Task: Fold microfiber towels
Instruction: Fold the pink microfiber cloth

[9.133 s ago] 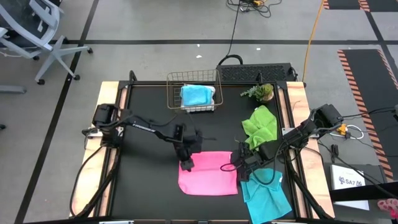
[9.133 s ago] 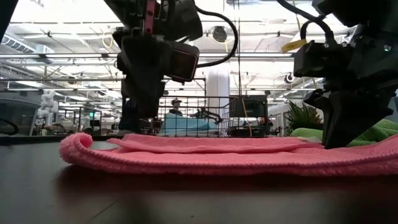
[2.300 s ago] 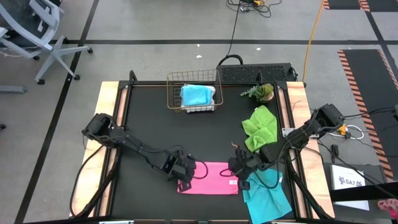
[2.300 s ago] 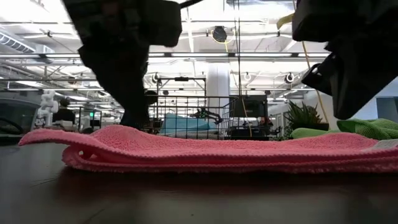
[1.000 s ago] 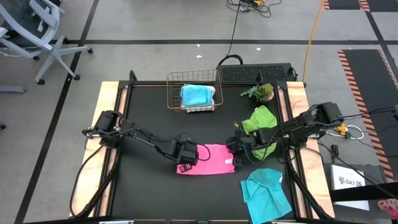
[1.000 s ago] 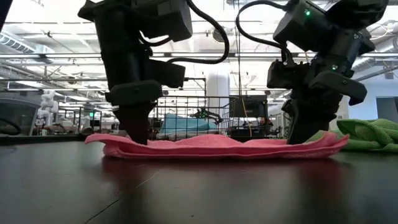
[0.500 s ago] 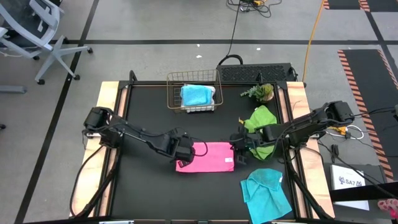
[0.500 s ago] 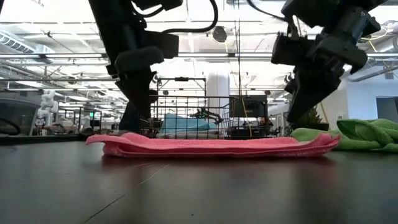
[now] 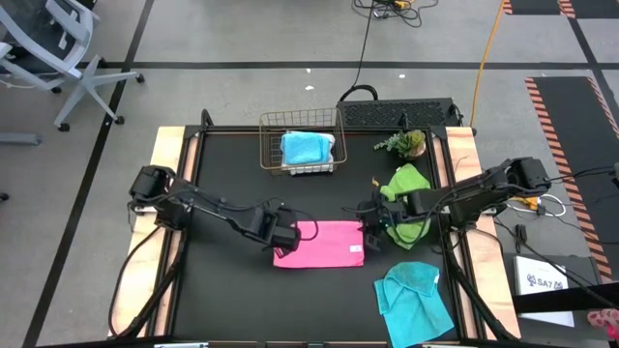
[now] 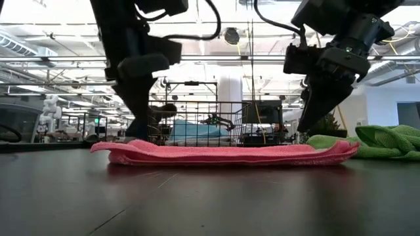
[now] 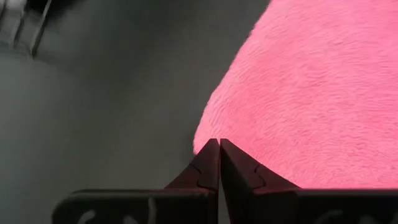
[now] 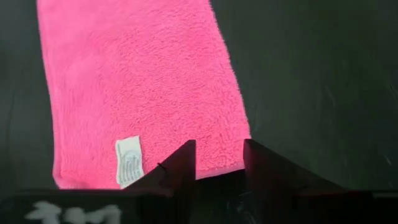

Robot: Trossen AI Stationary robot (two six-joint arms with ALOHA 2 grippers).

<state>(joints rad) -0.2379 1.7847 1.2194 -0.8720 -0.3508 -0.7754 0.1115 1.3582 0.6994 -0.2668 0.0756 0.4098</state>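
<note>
Your pink towel [image 9: 320,243] lies folded into a strip; the lime green towel [image 9: 407,192] and cyan towel [image 9: 417,299] look unfolded. One blue towel [image 9: 304,148] sits in the wire basket [image 9: 268,130]. The left gripper [image 11: 219,163] has its fingers pressed together, empty, and the right gripper [image 12: 219,163] stands parted above the strip's end.

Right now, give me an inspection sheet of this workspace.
Surface: black table, wood side rails.
Job's things: pink towel folded flat at centre; green towel bunched; cyan towel crumpled near front edge; blue towel in wire basket.
Clutter: small plant.
Grippers: left gripper shut at pink towel's edge; right gripper open over opposite edge.
Cables: black cable, orange cable on floor.
Surroundings: office chair.
</note>
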